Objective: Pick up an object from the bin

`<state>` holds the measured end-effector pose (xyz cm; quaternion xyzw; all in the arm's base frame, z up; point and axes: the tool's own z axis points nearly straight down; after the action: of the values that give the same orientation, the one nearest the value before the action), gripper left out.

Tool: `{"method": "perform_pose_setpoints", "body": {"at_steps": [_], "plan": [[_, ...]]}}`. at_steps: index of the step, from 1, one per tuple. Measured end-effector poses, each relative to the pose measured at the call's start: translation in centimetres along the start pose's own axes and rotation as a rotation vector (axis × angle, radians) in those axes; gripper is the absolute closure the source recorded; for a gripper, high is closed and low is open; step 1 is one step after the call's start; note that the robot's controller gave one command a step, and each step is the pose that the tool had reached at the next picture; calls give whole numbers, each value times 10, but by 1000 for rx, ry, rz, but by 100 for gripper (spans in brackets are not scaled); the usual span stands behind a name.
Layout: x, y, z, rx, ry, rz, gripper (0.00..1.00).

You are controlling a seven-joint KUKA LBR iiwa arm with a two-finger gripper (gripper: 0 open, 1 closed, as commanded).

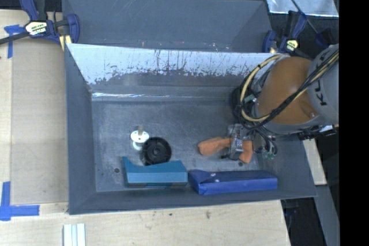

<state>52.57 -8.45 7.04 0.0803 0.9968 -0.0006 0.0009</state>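
Observation:
My gripper (236, 146) is low in the right part of the bin, right at an orange elongated thing (212, 146) that lies on the floor. Orange shows on both sides of the gripper, with a smaller bit (248, 154) to its right, and the part under the gripper is hidden. Whether the orange thing is gripped I cannot make out. Just in front of the gripper, a long dark blue flat piece (233, 182) lies along the bin's near wall.
A blue box (154, 173) lies at the near wall, left of the dark blue piece. A black round disc (156, 150) and a small white spool (139, 137) sit just behind it. The arm with its orange cover and cables hangs over the bin's right side.

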Motion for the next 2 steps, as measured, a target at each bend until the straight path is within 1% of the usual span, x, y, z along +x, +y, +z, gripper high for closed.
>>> {"method": "perform_pose_setpoints", "body": {"at_steps": [2], "plan": [[2, 0, -5, 0, 3, -4, 100]]}}
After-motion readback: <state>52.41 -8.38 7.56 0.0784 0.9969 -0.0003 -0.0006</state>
